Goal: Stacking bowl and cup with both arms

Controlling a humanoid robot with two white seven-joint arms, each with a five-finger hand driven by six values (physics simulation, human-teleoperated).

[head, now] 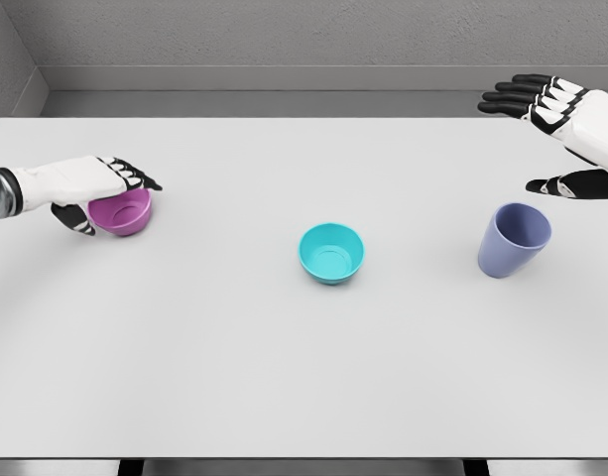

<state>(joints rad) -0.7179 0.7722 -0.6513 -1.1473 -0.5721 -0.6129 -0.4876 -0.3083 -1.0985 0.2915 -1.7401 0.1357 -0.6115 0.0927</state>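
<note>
Head view shows your main risk at the left hand [103,190]: it is draped over the purple bowl [123,212], fingers across the far rim and thumb low on the near side, so the hold looks shallow. If you lift with that grip, the bowl may tilt or slip out and roll across the worktop [284,377]; squeeze off-centre and it could skate sideways instead. Whether the hand has actually closed on the bowl or merely rests on it, you cannot tell from this angle. The second risk is on the other side: the right hand [566,139] hangs wide open above and behind the blue cup [514,239], thumb spread well away from the fingers, holding nothing and not touching the cup. The cup stands upright and looks light, so a sweeping approach could knock it over before you grip it. The teal bowl [331,252] sits alone mid-worktop, well apart from both hands, a likely stacking base.
</note>
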